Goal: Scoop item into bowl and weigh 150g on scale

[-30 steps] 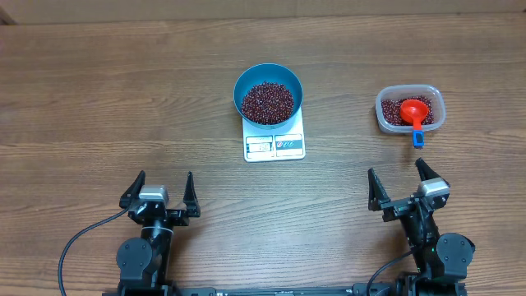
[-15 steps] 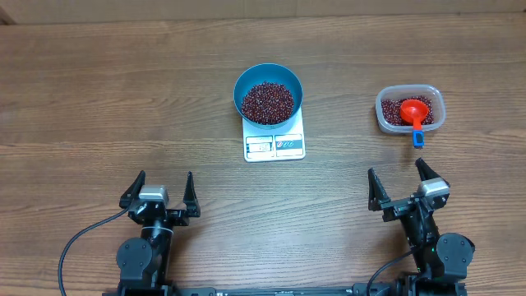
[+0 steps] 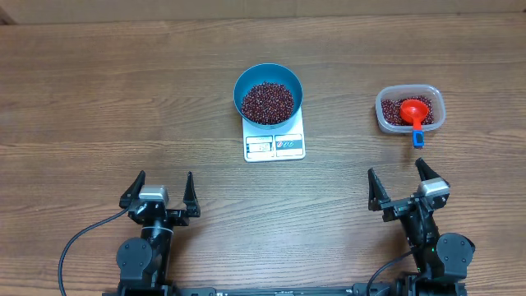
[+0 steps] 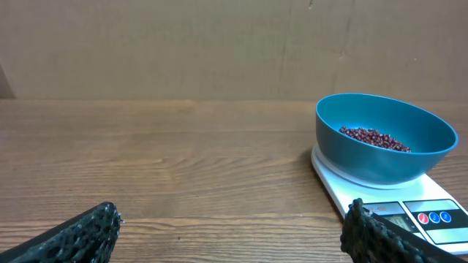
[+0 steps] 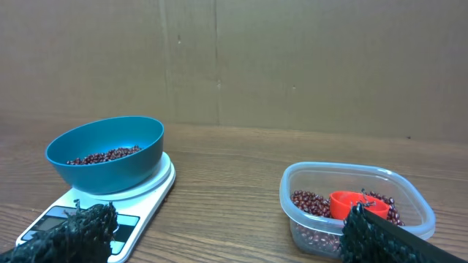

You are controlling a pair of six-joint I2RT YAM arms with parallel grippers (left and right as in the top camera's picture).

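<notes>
Soft, even light from above; the bowl [image 3: 268, 70] throws only a faint shadow beneath it. Wrist views look sharp, their nearest edges perhaps slightly blurred.

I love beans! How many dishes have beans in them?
2. One is the blue bowl on the white scale in the middle. The other is the clear tub on the right, with a red scoop in it. Nothing seems hidden.
</notes>
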